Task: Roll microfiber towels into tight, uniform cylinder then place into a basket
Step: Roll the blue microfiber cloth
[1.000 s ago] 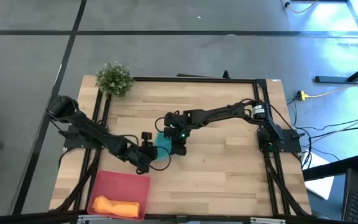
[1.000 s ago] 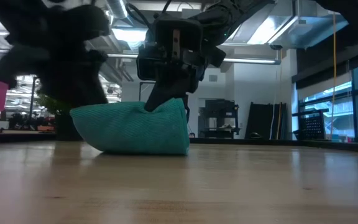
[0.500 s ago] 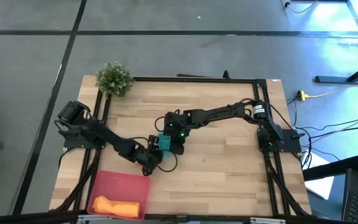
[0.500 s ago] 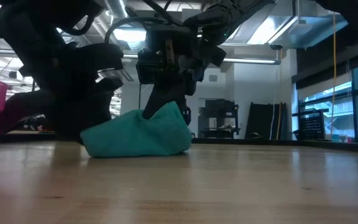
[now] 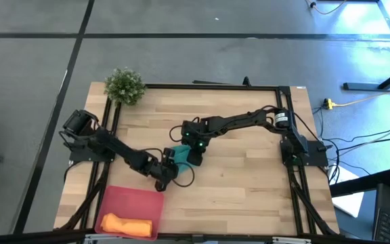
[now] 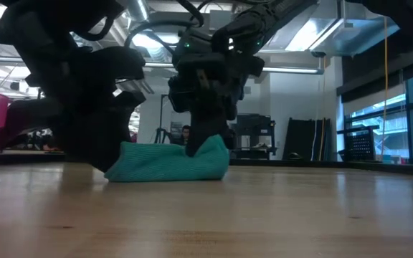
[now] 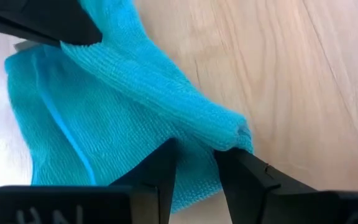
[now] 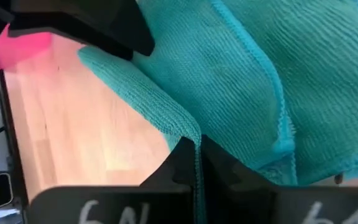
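- Since 1 second ago, the soft teal microfiber towel (image 6: 169, 161) lies flatter and lower on the light wooden table (image 5: 249, 183), mid-frame in the high view.
- Left gripper (image 5: 170, 165) is part open at its fold.
- Right gripper (image 5: 193, 150) is clenched on its edge.
- At lower left, the rolled orange towel (image 5: 126, 224) lies inside the shallow pink-red rectangular basket (image 5: 131, 200).

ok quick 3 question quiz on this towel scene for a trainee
1. True or false: the orange towel lies in the basket.
2. Which grippers pinch the teal towel? A) left only B) right only C) both
3. Fill in: the plant stands at the table's far ____ corner.

Key: 1 true. 2 B: only the right gripper pinches it. 3 left.
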Robot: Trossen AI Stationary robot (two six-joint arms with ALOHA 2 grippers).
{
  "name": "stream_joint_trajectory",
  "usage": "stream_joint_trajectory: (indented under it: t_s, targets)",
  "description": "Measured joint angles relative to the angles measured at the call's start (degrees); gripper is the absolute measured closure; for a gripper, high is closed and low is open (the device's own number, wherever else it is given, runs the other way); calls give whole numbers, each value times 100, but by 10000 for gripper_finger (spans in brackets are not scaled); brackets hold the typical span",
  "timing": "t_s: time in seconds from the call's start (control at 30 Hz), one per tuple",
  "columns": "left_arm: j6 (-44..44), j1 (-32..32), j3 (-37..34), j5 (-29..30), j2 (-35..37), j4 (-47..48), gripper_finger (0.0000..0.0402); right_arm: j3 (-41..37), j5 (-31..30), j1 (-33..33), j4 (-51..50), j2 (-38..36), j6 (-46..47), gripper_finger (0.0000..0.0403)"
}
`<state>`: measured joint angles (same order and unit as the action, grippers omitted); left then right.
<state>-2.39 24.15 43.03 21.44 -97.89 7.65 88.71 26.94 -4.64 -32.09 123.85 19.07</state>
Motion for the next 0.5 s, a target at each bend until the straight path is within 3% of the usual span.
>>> stream_joint_trajectory:
  t_s: [0.5]
  targets:
    - [17,-84,-33,131,184,99,292,4,-1069,-6,33,26,13,392]
